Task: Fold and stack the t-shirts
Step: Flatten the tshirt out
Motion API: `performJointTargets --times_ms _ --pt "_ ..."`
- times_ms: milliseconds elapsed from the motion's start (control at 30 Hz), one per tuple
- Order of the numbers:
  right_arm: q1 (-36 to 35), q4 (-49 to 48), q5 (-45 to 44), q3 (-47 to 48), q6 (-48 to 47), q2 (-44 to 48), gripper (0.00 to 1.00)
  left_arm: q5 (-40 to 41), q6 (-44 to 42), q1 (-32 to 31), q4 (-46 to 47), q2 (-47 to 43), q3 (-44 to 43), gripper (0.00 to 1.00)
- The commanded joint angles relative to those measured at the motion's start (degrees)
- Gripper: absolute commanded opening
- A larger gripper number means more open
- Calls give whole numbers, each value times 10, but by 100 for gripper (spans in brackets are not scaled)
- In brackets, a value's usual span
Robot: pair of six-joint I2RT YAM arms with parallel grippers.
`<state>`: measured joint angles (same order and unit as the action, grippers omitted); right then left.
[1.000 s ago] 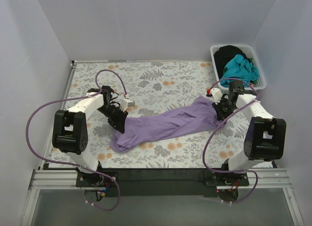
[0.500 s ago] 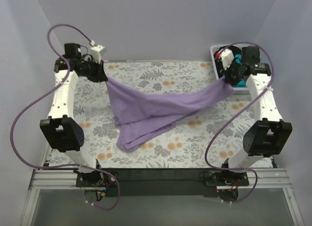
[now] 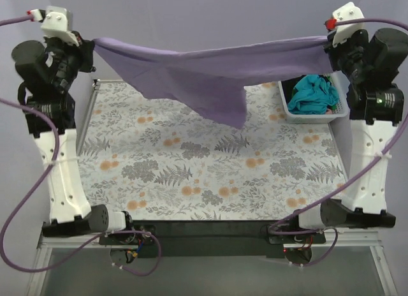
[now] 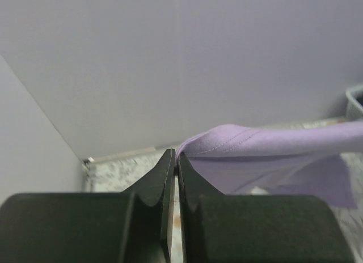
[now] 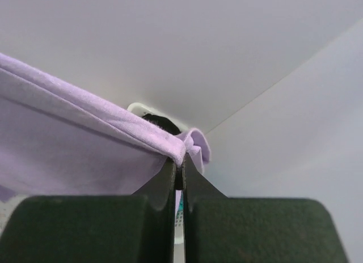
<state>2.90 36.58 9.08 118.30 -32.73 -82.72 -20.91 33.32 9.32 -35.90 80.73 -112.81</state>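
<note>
Two grippers hold the lavender t-shirt (image 3: 210, 69) stretched above the floral table covering (image 3: 191, 168). The left gripper (image 3: 88, 46) at 10 o'clock and the right gripper (image 3: 328, 48) at 2 o'clock each have their jaws clamped on its edge. The shirt's middle sags. A teal t-shirt (image 3: 311, 95) lies in the white basket (image 3: 312, 119) at 2 o'clock.

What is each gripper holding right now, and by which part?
Both hold the lavender t-shirt, stretched in the air between them: the left gripper pinches a stitched edge at one end, the right gripper a bunched edge at the other.
</note>
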Motion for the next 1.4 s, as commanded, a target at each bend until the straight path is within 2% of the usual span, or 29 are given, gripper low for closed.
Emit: performJointTargets --times_ms 0,133,233,267,333,400,433,467,567,667,767,933,1067,1133,1167,1200,1267,1300,1367 --pt "4 -92 -17 -39 23 82 1 89 16 5 98 -104 -11 0" --pt "4 -92 4 -61 35 159 1 131 5 5 104 -159 -15 0" --pt "3 -52 77 -101 65 204 1 126 -8 5 89 -196 1 0" --pt "3 -35 128 -118 67 213 1 126 -11 4 74 -202 21 0" --pt "3 0 161 -197 77 236 1 133 -19 5 62 -223 53 0" --pt "3 28 215 -250 66 249 1 134 -30 5 55 -243 136 0" --pt "3 51 230 -311 64 259 1 137 -42 6 58 -268 175 0" --pt "3 56 255 -342 59 265 1 134 -51 6 65 -282 242 0" --pt "-2 68 287 -479 49 290 1 118 -67 5 59 -311 327 0" --pt "-16 73 262 -588 13 280 1 97 -70 5 59 -315 426 0" --pt "-17 48 221 -659 -34 246 1 94 -78 5 88 -303 512 0" --pt "-17 12 197 -686 -73 152 1 62 -83 5 125 -258 569 0" --pt "-18 19 189 -715 -130 128 1 42 -105 5 143 -246 608 0" --pt "-18 34 170 -740 -158 130 7 37 -120 4 142 -244 619 0" --pt "-18 40 160 -746 -183 132 14 35 -124 5 142 -244 627 0" --pt "-18 46 155 -752 -192 138 29 34 -128 5 142 -246 631 0" --pt "-17 63 147 -756 -203 145 39 36 -131 5 141 -245 633 0" --pt "-17 68 146 -752 -204 148 50 36 -132 5 141 -243 633 0" --pt "-13 75 145 -728 -201 150 56 35 -134 5 138 -234 629 0"
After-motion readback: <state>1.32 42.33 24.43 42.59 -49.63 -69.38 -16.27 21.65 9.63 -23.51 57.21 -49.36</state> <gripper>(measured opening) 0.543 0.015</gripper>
